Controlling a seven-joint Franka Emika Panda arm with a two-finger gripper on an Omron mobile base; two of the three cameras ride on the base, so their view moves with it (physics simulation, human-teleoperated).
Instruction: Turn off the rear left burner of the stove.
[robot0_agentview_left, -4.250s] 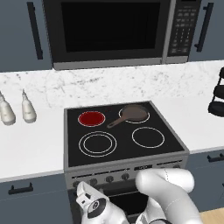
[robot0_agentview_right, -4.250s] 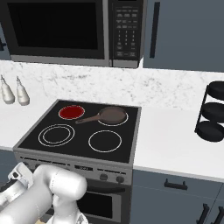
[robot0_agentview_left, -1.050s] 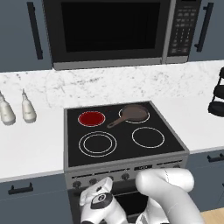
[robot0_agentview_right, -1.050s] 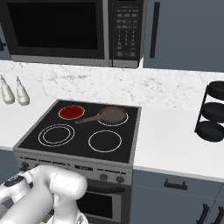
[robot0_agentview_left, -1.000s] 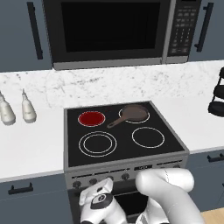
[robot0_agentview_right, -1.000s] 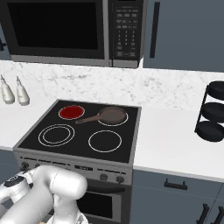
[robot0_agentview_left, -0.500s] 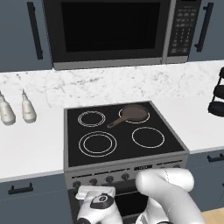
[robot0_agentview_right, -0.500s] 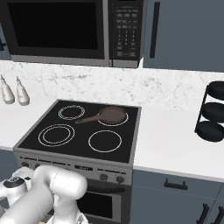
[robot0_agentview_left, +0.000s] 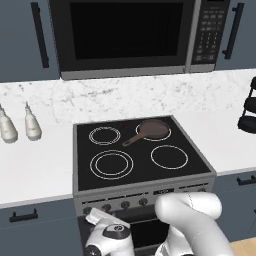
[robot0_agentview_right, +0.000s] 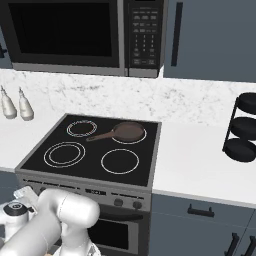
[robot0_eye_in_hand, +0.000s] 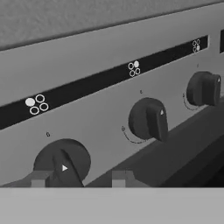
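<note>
Your gripper (robot0_eye_in_hand: 78, 177) is open at the stove's (robot0_agentview_left: 145, 187) second knob (robot0_eye_in_hand: 62, 161) from the left, ridge pointing toward it. The rear left burner (robot0_agentview_left: 104, 135) shows white rings, left of the skillet (robot0_agentview_left: 149, 131).

Two base cameras look over the stove; the hand camera sits close on its front panel.

The left base view looks forward and down from behind the arm, with the stove (robot0_agentview_left: 140, 150) centred, the microwave (robot0_agentview_left: 135, 35) across the top, and the arm at the lower right. The right base view looks forward and down at the same stove (robot0_agentview_right: 92, 147) and microwave (robot0_agentview_right: 82, 35), with the arm at the lower left. The hand view is very near the knobs (robot0_eye_in_hand: 148, 119), rolled so the panel slants up to the right.
</note>
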